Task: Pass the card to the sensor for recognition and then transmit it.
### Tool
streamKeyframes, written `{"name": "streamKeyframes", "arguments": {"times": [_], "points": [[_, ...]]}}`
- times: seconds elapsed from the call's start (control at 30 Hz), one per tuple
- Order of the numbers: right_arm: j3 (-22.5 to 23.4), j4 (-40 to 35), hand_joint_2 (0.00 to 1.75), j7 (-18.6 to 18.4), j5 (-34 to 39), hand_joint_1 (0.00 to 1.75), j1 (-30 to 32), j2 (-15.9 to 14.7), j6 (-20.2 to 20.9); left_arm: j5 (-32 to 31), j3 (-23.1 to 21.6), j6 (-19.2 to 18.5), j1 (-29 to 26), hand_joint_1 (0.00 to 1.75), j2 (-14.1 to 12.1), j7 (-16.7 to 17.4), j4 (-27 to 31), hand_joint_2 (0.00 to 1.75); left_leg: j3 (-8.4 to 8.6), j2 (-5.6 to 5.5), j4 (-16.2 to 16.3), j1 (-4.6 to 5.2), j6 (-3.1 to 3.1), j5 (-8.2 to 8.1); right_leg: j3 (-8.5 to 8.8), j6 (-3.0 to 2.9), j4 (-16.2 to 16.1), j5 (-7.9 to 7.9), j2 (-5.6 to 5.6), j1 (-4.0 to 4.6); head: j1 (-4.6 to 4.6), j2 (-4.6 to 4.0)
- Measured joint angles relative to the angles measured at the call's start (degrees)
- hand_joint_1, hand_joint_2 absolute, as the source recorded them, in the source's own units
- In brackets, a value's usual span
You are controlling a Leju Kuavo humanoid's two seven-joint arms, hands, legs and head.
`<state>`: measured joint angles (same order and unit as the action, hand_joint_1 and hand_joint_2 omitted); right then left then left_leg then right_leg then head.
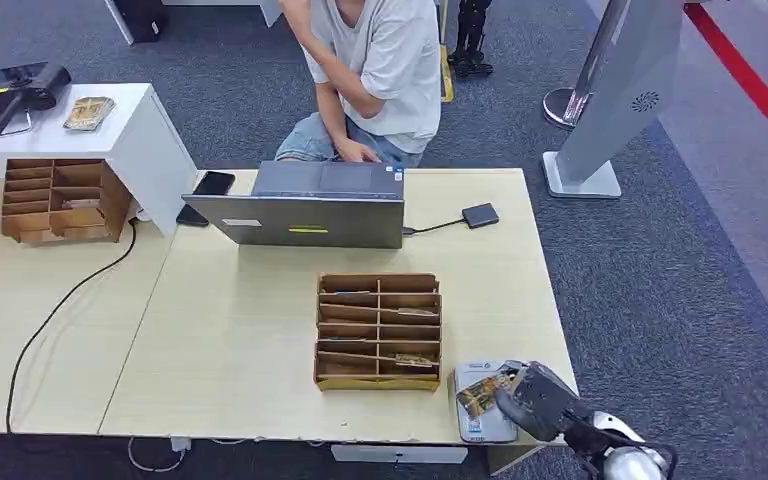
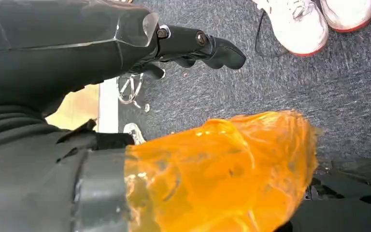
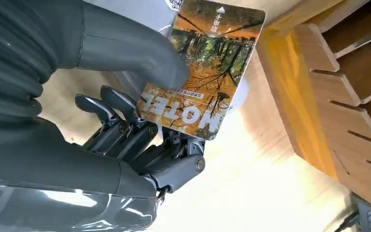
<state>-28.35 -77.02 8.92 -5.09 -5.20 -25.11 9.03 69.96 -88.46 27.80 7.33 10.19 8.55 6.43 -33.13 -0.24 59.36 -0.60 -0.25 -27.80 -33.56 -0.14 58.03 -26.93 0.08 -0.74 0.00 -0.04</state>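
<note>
The right robot hand [image 1: 530, 398] sits at the near right corner of the pale wooden worktop [image 1: 250, 340]. It pinches a card [image 3: 203, 67] between its thick grey thumb and its darker fingers [image 3: 125, 125]. The card shows an autumn woodland scene in orange and green, with "HOTEL" in large white letters near one end and small white characters at the other, too fine to read. In the head view the card [image 1: 482, 392] is held over a small grey-white sensor box [image 1: 482, 420], which lies flat on the worktop and carries a small blue label that cannot be read.

Just beside the sensor stands a brown slotted card rack [image 1: 378, 331], with cards lying in some of its compartments. Farther back is a grey laptop [image 1: 305, 205], its lid bearing a white sticker and a yellow strip with no legible writing. A cable runs from it to a small dark box [image 1: 480, 215]. A black phone [image 1: 213, 183] lies just beside the laptop. A seated person [image 1: 375, 75] in a pale T-shirt faces the laptop from the far side. A second slotted rack [image 1: 58, 200] stands on the far left of the worktop.

The left robot hand [image 2: 193, 46] hangs over grey carpet with its dark fingers stretched out, holding nothing.
</note>
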Motion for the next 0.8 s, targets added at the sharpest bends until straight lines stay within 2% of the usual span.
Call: {"name": "streamKeyframes", "arguments": {"times": [0.33,0.8], "points": [[-1.9,1.9,1.75,-1.7,-2.1,1.75,-2.3,0.1,-1.7,0.2,0.0,0.2,0.0,0.00,0.0,0.1,0.0,0.00,0.02,0.01,0.0,0.00,0.00,0.00,0.01,0.00,0.0,0.00,0.01,0.00,-0.02,0.00],[-3.6,3.5,1.75,-1.9,-2.7,1.75,-4.3,0.1,-2.4,0.4,0.0,0.3,0.0,0.00,0.0,0.3,0.0,0.00,0.04,0.00,0.0,0.00,0.00,0.00,0.04,0.02,0.0,0.02,0.00,0.00,-0.02,0.00]]}}
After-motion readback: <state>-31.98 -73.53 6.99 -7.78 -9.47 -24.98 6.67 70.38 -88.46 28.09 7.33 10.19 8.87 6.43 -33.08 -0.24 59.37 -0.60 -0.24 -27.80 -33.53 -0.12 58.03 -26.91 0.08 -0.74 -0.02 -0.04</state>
